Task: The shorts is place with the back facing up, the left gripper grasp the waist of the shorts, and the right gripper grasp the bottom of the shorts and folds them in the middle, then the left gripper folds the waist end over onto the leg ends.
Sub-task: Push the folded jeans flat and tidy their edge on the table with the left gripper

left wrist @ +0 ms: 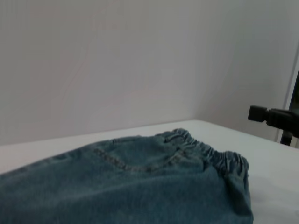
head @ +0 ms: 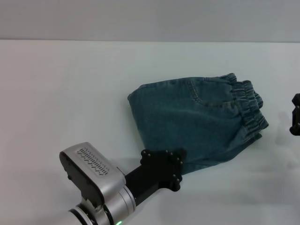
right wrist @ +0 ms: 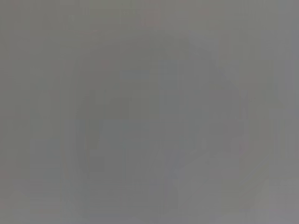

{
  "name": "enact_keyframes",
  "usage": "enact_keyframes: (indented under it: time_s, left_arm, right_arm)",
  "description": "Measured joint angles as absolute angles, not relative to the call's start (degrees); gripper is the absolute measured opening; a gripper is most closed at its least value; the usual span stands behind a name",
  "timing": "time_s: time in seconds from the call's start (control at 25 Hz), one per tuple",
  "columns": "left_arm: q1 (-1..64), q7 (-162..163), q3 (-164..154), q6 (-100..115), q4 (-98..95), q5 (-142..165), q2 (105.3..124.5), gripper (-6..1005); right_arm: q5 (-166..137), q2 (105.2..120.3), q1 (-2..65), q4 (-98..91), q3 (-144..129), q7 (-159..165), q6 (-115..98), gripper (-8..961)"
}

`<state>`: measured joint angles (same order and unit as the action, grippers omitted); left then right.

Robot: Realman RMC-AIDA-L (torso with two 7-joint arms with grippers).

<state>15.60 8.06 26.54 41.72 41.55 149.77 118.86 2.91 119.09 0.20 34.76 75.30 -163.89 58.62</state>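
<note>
**Folded shorts on the table, left gripper at their near edge**

You have the shorts lying as a folded bundle on the white table, a little toward 2 o'clock from the middle of the head view. The waist of the shorts, a ruffled elastic band, runs down the bundle's 3 o'clock side, and a smooth folded edge faces 9 o'clock. A curved pocket seam shows on the upper layer near the band. You cannot see the leg hems from here.

Your left gripper comes in from 7 o'clock on its silver arm, its black body just beside the bundle's 6 o'clock edge. Its fingers are hidden from you, so you cannot tell whether they are spread or closed, or whether they touch the denim.

Your right gripper sits at the 3 o'clock border, apart from the waistband; only a black sliver shows, and its fingers cannot be judged either. The right wrist view gives you only blank grey.
</note>
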Motion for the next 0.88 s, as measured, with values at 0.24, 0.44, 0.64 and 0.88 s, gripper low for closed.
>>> enact_keyframes:
  time_s: [0.24,0.44,0.64,0.88]
  left_arm:
    - [17.71,10.71,27.09,39.55,39.86,149.77,118.95,-2]
    - [19.22,11.19,28.92,39.46,38.07,149.69,118.9,-2]
    - [20.14,11.24,30.98,39.37,36.3,149.68,118.85,-2]
    - [22.17,12.08,33.13,39.25,33.87,149.68,118.83,-2]
  right_arm:
    - [2.78,119.09,0.58,34.58,75.16,-163.84,58.63,-1]
    - [2.52,119.1,0.11,35.0,74.82,-163.79,59.29,-1]
    - [2.85,119.15,-0.52,35.02,74.18,-163.75,60.12,-2]
    - [2.9,119.24,-0.58,34.83,73.68,-163.74,60.13,-2]
